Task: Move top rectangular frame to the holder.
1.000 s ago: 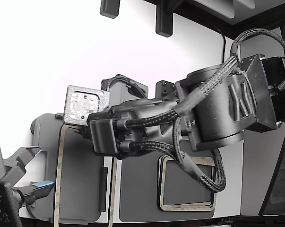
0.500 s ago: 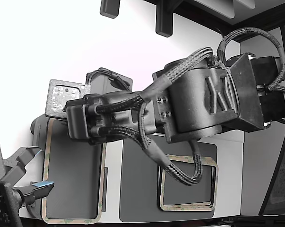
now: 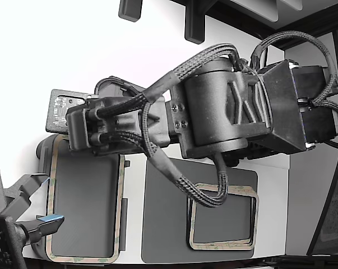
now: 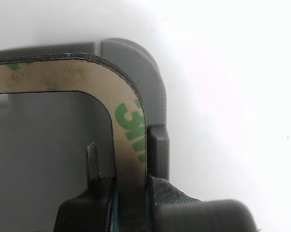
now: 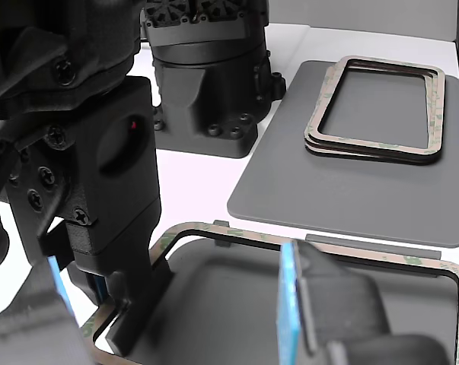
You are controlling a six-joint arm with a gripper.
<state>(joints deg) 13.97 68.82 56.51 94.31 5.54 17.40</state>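
My gripper (image 3: pixel 82 147) is shut on one short side of the top rectangular frame (image 3: pixel 51 196), a thin tan border with green flecks. In the wrist view the fingers (image 4: pixel 99 198) clamp the frame (image 4: pixel 128 121) near a corner. The frame is lined up over the grey holder (image 3: pixel 42 150) at the exterior view's left, and I cannot tell if it touches. The holder's rounded corner (image 4: pixel 135 63) shows just outside the frame. In the other view the frame (image 5: pixel 237 234) rings the holder's inner plate (image 5: pixel 221 289) and my gripper (image 5: pixel 119 312) holds its near corner.
A stack of like frames (image 3: pixel 222 244) lies on the dark grey mat (image 3: pixel 163 224); both also show in the other view, the stack (image 5: pixel 381 106) on the mat (image 5: pixel 351 190). A second gripper with blue pads (image 3: pixel 40 221) sits beside the holder. A black arm base (image 5: pixel 206 91) stands behind.
My arm has swung toward the exterior view's left, carrying the frame. The frame has come from partly beside the holder to lined up over its outline.
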